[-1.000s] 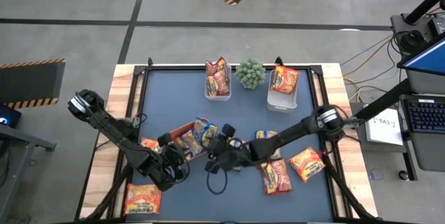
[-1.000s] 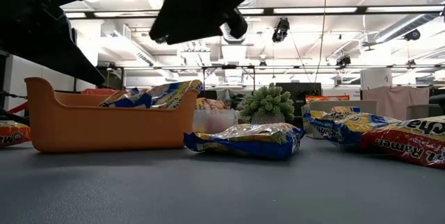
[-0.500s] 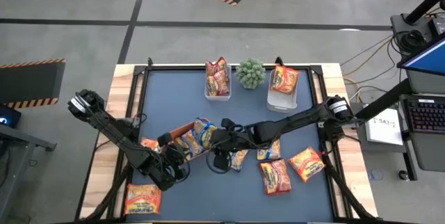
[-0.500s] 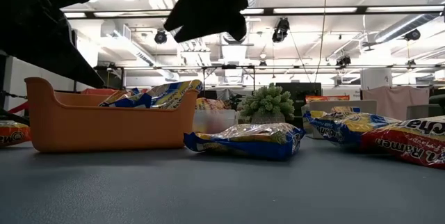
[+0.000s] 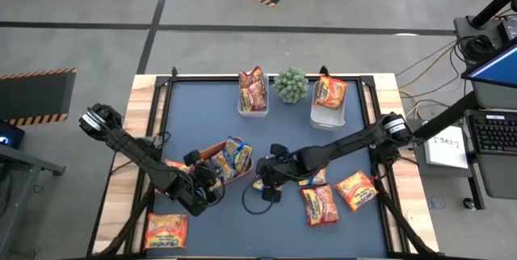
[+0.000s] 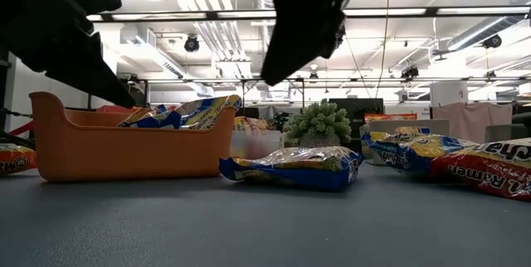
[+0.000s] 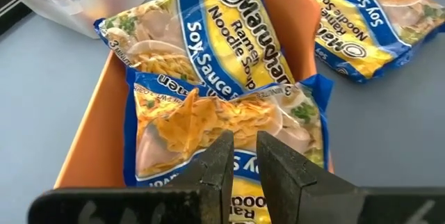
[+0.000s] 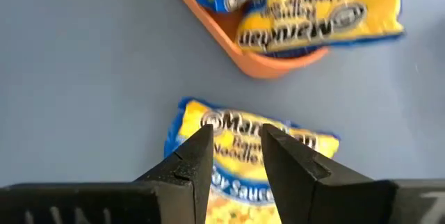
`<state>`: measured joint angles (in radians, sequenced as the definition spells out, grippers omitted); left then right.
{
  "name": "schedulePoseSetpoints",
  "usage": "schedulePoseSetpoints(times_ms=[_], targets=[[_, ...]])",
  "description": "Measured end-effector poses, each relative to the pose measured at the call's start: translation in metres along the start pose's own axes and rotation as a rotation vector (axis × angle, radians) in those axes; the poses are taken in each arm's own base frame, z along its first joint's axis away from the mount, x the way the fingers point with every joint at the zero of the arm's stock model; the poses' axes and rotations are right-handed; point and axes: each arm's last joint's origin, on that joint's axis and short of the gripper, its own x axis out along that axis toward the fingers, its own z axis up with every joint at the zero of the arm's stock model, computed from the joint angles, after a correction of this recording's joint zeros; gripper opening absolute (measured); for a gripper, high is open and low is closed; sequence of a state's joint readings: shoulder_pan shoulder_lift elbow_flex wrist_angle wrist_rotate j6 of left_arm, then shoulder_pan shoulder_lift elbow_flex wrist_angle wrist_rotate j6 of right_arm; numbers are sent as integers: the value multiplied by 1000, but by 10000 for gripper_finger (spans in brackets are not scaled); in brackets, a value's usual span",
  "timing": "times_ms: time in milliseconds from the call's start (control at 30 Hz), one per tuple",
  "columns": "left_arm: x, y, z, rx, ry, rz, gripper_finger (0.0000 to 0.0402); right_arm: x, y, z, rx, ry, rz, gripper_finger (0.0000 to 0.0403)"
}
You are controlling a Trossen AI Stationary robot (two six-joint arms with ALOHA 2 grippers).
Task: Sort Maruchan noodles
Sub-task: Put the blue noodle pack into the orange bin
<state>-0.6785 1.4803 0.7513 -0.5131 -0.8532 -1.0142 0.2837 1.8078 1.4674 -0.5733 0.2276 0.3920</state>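
Yellow packet (image 8: pixel 240 156) lies flat on the table just beside the orange tray (image 5: pixel 212 148), directly under the right gripper (image 8: pixel 236 156) – fingers slightly apart, holding nothing, straddling its short side. Left gripper (image 7: pixel 241 172), fingers nearly closed and empty, hovers over the tray's 2 packets.

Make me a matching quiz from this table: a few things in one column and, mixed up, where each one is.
Things:
1. orange tray
2. green plant
3. right gripper
4. left gripper

Places:
A. between the two clear tubs at the table's far edge
B. above a yellow packet lying on the table
C. holding yellow-and-blue packets
D. over the tray, fingers nearly together

Pairs: 1-C, 2-A, 3-B, 4-D
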Motion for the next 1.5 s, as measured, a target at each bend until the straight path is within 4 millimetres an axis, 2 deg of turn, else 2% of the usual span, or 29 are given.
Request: schedulePoseSetpoints(times_ms=[300,600,900,1100,1333,1500], targets=[[-5,-7,11,23,-17,-25,47,-17,5,-4,-9,7,11,91],[-14,-17,30,111,-48,-64,47,-28,9,-18,-28,20,25,70],[-17,-25,38,144,-97,-113,47,-5,2,-46,21,52,-1,63],[-17,-26,39,135,-107,-124,47,10,-2,-58,66,-12,18,63],[-18,-27,41,126,-113,-130,47,26,-12,-84,139,-36,-82,63],[-18,-28,42,122,-116,-134,47,33,-15,-94,209,-70,-70,63]])
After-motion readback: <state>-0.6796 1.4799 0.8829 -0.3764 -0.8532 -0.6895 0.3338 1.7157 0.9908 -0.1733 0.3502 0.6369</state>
